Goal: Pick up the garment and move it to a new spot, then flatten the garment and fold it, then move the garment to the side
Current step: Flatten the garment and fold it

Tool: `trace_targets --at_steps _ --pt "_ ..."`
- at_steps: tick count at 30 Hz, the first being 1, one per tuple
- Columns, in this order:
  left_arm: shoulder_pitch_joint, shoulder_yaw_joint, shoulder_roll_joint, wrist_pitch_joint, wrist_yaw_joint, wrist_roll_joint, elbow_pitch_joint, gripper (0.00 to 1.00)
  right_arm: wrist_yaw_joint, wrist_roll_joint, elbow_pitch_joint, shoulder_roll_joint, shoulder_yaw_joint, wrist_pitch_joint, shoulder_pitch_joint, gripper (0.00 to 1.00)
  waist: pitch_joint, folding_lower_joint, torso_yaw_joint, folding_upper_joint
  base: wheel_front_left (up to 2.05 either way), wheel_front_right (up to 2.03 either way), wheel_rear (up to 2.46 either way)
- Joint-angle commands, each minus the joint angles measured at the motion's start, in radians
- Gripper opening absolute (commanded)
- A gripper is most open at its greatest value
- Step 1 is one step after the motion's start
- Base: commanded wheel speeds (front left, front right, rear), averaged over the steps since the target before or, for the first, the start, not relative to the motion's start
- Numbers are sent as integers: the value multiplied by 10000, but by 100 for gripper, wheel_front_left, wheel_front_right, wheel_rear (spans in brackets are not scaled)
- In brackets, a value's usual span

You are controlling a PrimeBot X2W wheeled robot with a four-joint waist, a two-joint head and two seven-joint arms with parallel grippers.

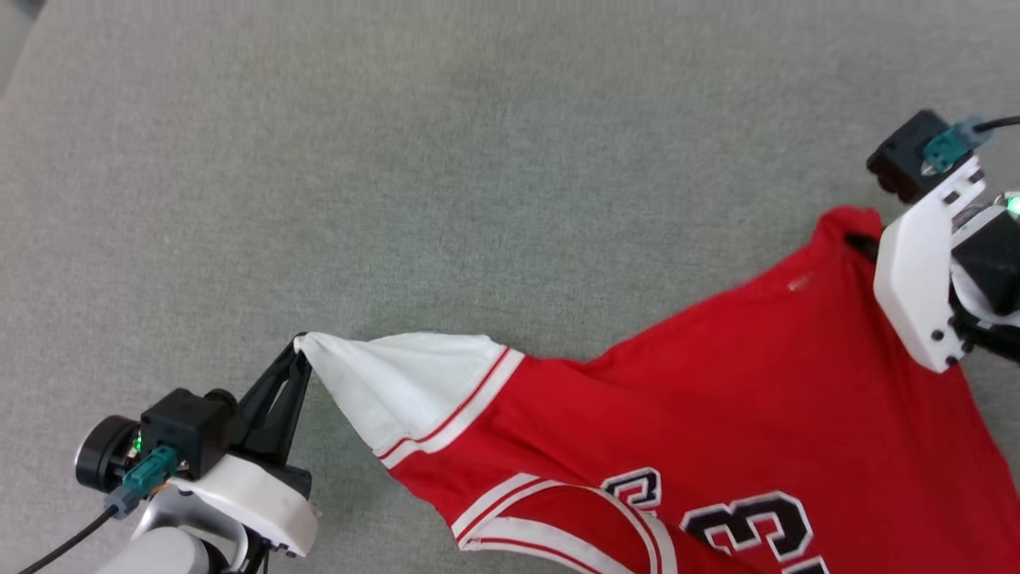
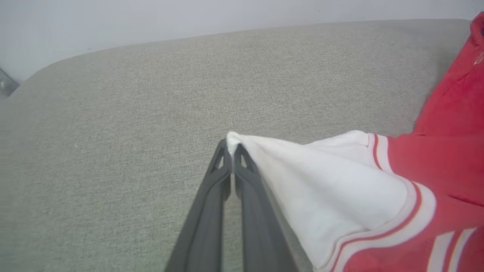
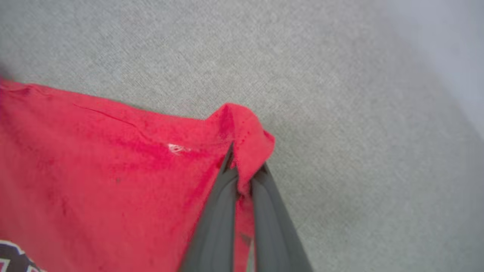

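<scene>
1. Grey-green upholstered surface (image 1: 478, 159), fine weave, flat across the head view.
2. Far edge rounded, curving off at left in the left wrist view.
3. Plain pale wall (image 2: 189, 15) behind it.
4. Light soft, even.

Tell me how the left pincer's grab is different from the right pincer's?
The left pincer pinches the tip of the white sleeve; the right pincer pinches a red corner. In the head view, the left pincer sits lower left, the right pincer upper right. Both are shut on the same shirt.
</scene>
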Motion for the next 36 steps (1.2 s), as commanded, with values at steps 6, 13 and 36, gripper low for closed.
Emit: trace_targets --at_steps 6,13,36 --pt "-854 45 232 304 -12 444 -301 0 -8 -149 -517 2 -939 -1632 -197 0 -1118 -1 -598 0 0 0 0" --pt "-3045 188 137 931 -540 930 -383 0 -8 -967 -884 569 -2078 -2670 -521 0 -1153 -1 -1149 0 0 0 0" --pt "-12574 574 -1853 1956 -2904 2085 3643 0 -8 -4366 1902 2957 -2909 -4172 -6979 0 850 -1 -1844 0 0 0 0"
